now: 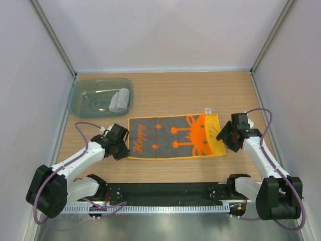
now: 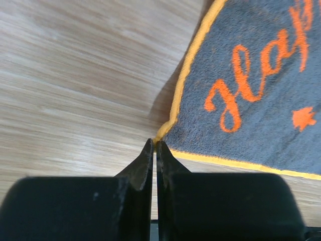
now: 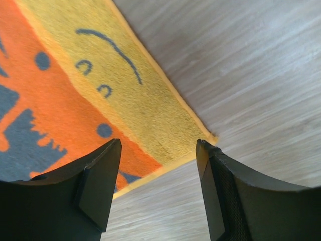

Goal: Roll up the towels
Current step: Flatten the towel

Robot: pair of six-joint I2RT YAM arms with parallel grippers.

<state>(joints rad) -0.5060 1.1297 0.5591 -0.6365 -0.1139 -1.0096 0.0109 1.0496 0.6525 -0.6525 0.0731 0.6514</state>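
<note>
1. At the near corners of the orange towel (image 1: 173,136), which is lying flat on the table (image 1: 200,90), I am taking hold: left gripper (image 2: 154,145) pressed together at one corner, right gripper (image 3: 158,145) spread astride the other.
2. Next, I am judging that both corners need pinching before rolling.
3. I cannot tell whether the left is catching cloth.

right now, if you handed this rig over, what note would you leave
Left gripper: shut, tips at the near left corner of the orange towel; whether it pinches the cloth is not certain.
Right gripper: open, poised over that towel's near right corner.
The orange towel lies flat on the table, unrolled. Grey towel sits in the teal tub, seemingly rolled.
Left to do: roll the orange towel.
</note>
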